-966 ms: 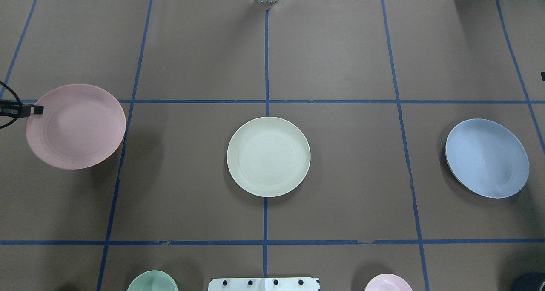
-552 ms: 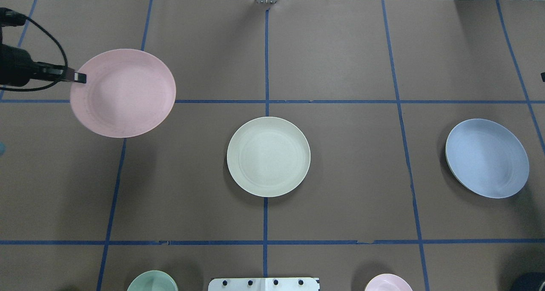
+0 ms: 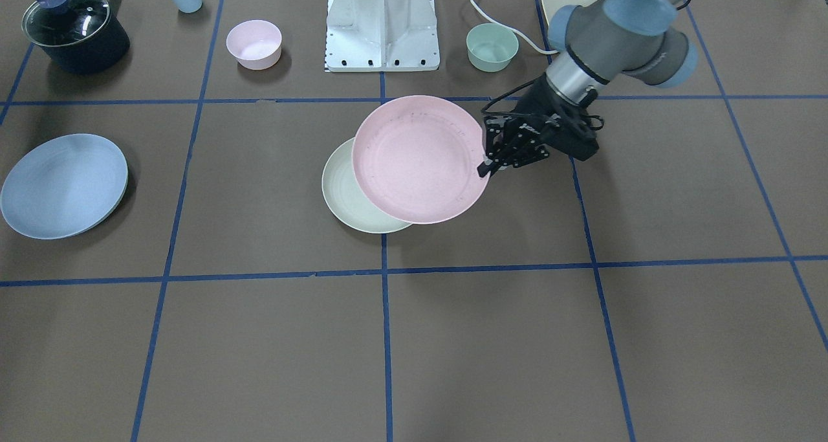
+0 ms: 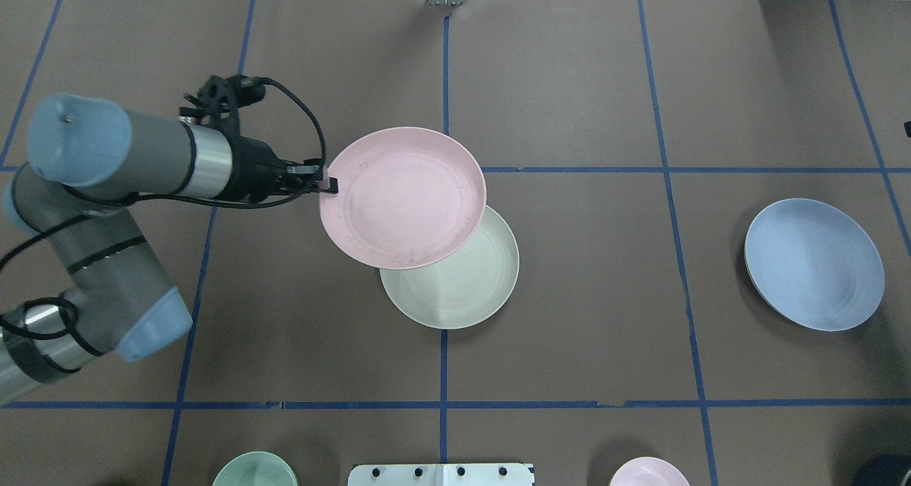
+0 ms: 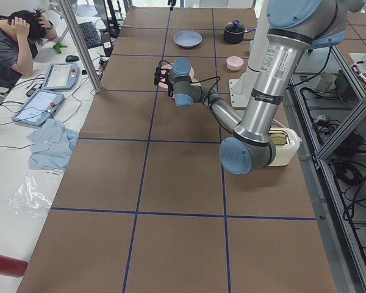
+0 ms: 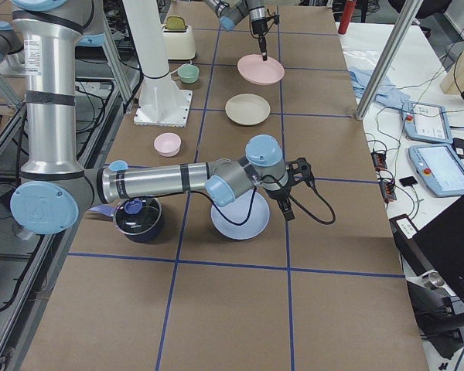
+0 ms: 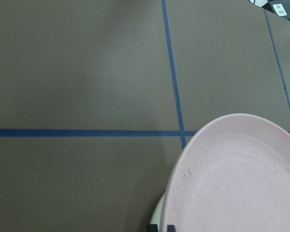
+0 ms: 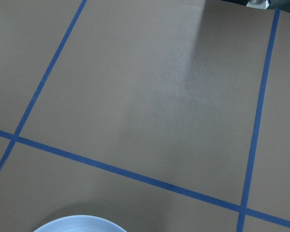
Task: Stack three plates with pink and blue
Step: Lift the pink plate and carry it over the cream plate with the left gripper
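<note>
Left gripper (image 4: 329, 184) is clamped on the rim of the pink plate (image 4: 403, 198), pinching the edge that faces the robot's left; the arm comes in tilted steeply down from that side. Plate is face up and round, so there's no long axis to call; the gripped point sits at the overhead view's left, the free edge toward table centre. It overlaps the cream plate (image 4: 462, 287), covering its far-left part, with the pink centre offset away from the robot and to its left. In the right-side view the pink plate looks lifted off the cream one; whether the rims touch I can't tell. The cream plate lies flat, face up, on the centre tape line of the table (image 4: 569, 344). The blue plate (image 4: 814, 264) sits face up well apart on the robot's right. Right gripper (image 6: 288, 209) hangs just beside the blue plate's edge, its jaws open.
</note>
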You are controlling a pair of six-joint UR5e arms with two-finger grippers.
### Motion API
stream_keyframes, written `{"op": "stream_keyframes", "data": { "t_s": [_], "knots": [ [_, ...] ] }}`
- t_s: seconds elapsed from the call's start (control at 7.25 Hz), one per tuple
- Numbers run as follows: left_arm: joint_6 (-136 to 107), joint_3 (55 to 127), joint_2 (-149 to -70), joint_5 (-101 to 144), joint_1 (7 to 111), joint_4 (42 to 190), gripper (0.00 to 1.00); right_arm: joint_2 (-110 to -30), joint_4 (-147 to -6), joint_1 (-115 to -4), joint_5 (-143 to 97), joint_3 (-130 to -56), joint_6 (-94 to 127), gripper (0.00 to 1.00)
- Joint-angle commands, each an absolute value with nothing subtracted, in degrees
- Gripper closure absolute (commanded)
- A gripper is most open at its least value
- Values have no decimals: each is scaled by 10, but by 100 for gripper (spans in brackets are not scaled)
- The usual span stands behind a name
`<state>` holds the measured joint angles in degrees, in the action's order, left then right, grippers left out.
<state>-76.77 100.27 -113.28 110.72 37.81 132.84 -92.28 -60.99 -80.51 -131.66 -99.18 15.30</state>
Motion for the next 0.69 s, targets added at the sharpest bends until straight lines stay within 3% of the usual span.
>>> {"op": "stream_keyframes", "data": {
  "t_s": [0.0, 0.55],
  "knots": [
    [-787, 940, -1181, 1051, 332, 1322, 100, -923, -610, -805, -1317, -991, 154, 0],
    [-791, 927, -1184, 1013, 293, 1325, 100, -923, -610, -805, -1317, -991, 154, 0]
  ]
}}
